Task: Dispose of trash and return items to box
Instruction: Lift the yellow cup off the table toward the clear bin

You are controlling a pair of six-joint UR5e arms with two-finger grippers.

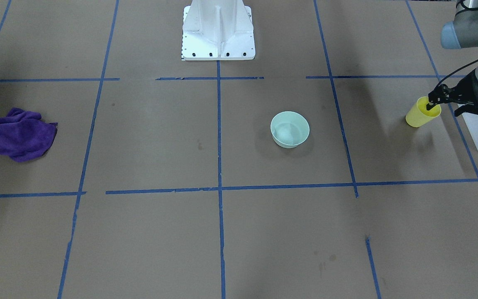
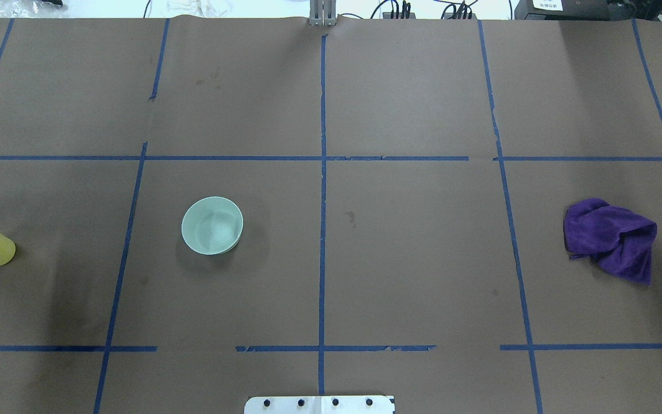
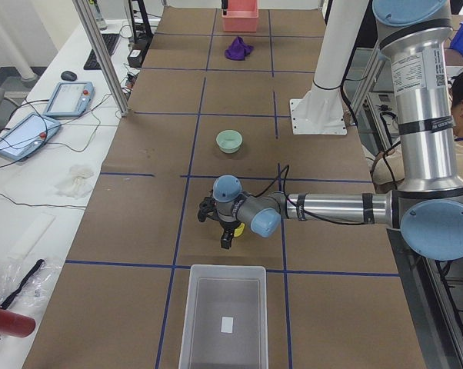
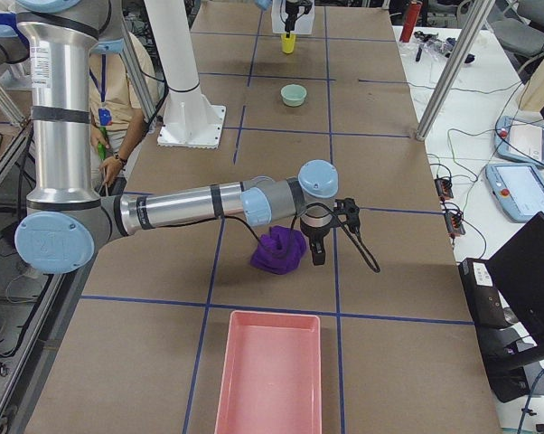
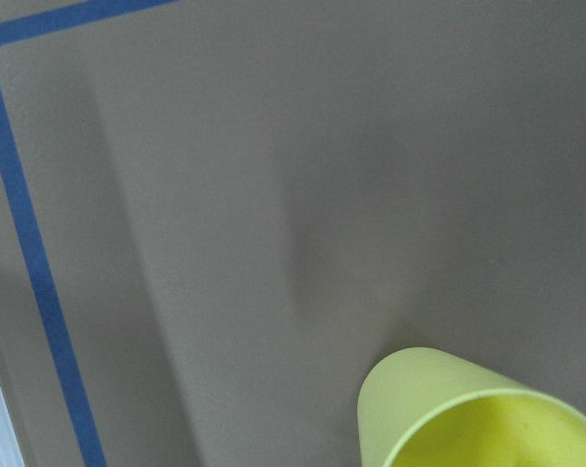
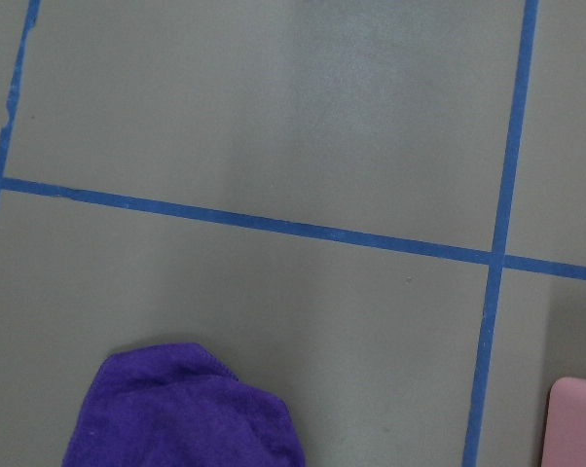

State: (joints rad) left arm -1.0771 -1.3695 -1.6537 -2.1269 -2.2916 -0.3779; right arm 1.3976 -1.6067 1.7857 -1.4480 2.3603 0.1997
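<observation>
- The yellow cup [image 1: 420,114] is upright. Its long axis runs straight up, with the open mouth at the top and the closed base at the bottom.
- The left gripper [image 1: 430,104] is open at the cup's rim, with one finger inside the mouth (it shows as a dark tab in the overhead view) and the other outside the wall.
- Whether the cup's base touches the table [image 2: 411,259] cannot be told.
- The cup is outside the box [image 3: 224,315], near its short wall on the side facing the bowl. The gripper's black body lies between the cup and the box.
- The bowl stands upright with its open side up, well apart from the cup and nearer the table's middle.
- The purple cloth [image 2: 609,236] lies crumpled toward the robot's right end, and the pink tray [image 4: 267,380] sits beyond it at that end.
- The right gripper [image 4: 318,253] hangs just beside the cloth with its fingers pointing down. Whether it is open or closed cannot be told.
</observation>
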